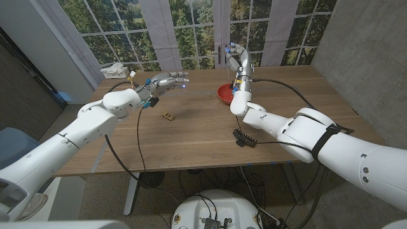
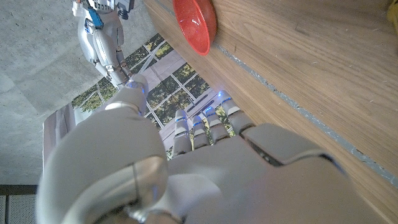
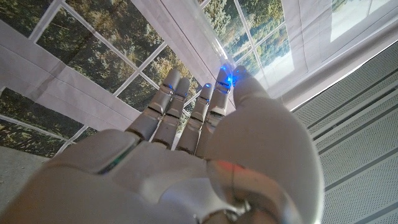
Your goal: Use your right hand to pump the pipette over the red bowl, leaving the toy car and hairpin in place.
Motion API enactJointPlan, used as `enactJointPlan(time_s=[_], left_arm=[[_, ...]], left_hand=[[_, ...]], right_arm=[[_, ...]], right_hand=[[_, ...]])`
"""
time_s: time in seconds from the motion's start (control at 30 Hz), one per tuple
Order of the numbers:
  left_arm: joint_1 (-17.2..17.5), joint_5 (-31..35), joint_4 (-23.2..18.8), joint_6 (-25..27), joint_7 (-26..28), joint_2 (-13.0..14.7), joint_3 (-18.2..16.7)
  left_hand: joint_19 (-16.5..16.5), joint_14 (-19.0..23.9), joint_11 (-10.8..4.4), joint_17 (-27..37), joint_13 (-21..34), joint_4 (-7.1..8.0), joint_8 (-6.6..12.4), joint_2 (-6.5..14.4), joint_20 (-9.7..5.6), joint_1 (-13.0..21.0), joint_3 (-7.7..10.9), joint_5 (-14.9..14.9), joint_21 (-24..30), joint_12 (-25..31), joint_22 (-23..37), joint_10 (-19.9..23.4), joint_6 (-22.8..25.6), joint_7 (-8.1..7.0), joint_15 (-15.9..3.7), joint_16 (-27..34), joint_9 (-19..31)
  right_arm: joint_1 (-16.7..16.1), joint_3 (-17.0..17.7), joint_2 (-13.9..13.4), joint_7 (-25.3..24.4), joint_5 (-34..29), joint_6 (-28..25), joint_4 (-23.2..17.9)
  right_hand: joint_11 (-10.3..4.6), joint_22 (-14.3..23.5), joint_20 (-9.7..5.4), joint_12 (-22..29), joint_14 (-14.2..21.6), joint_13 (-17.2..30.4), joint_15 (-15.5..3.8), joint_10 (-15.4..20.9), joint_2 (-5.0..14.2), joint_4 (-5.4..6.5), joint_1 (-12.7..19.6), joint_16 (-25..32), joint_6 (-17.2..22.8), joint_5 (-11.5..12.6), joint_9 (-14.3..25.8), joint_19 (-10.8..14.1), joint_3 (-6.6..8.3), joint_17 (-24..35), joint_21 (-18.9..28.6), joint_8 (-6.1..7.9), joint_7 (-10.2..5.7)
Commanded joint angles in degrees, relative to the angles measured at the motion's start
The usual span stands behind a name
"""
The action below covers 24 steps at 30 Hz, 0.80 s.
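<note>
You stood at a wooden table [image 1: 191, 137] with a warm brown grain and a pale seam running along its far part. Behind it, a hanging cloth showed printed tall windows [image 1: 184, 28] with white mullions looking out on green trees, and pale frames between the panes. To your right rose a grey concrete wall [image 1: 362, 57]; to your left, a light wall panel [image 1: 38, 44]. The floor [image 1: 159, 197] under the table was speckled grey-brown, with black cables trailing across it. The light was soft and even.
</note>
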Motion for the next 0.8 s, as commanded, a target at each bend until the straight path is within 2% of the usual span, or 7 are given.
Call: enactJointPlan(time_s=[0.03, 0.6, 0.8], left_arm=[[0.4, 0.1, -0.5, -0.3, 0.1, 0.2, -0.2], [0.3, 0.2, -0.2, -0.8, -0.4, -0.1, 0.1], [0.5, 0.1, -0.1, -1.0, -0.5, -0.1, 0.0]], left_hand=[[-0.4, -0.2, -0.25, 0.1, 0.1, -0.23, 0.08, 0.1, 0.21, -0.3, 0.25, 0.0, 0.2, 0.3, 0.2, -0.2, 0.4, 0.05, 0.04, 0.5, 0.1], [-0.4, -0.3, -0.12, 0.1, 0.1, -0.31, 0.06, 0.1, 0.27, -0.3, 0.36, 0.0, 0.3, 0.3, 0.2, -0.2, 0.4, 0.01, 0.05, 0.5, 0.1], [-0.5, -0.3, -0.03, 0.1, 0.1, -0.33, 0.07, 0.1, 0.25, -0.3, 0.39, -0.1, 0.3, 0.3, 0.1, -0.3, 0.4, 0.01, 0.04, 0.5, 0.1]], right_arm=[[-0.5, 2.7, 0.2, -0.1, -2.7, 0.9, -0.1], [-1.4, 6.2, 0.2, -0.1, -4.8, 4.1, -0.4], [-1.5, 5.4, -0.3, -0.1, -3.5, 6.8, -0.5]], right_hand=[[-0.01, 0.1, -0.12, 0.0, -0.1, 0.0, -8.86, -0.1, -0.22, -0.02, -0.5, 0.3, -0.2, -0.4, 0.2, -0.2, -0.41, 0.3, 0.4, -0.14, -0.26], [-0.45, 0.0, 0.14, -0.2, -0.3, -0.2, -8.9, -0.5, -0.39, -0.57, -0.4, 0.2, -2.9, -1.1, -0.1, -0.1, -0.49, 0.4, 1.0, -1.57, -0.66], [-0.6, 0.0, 0.22, -0.3, -0.3, -0.2, -8.75, -0.6, -0.54, -0.57, -0.7, 0.0, -3.1, -1.4, -0.1, -0.1, -0.55, 0.2, 1.3, -1.7, -0.88]])
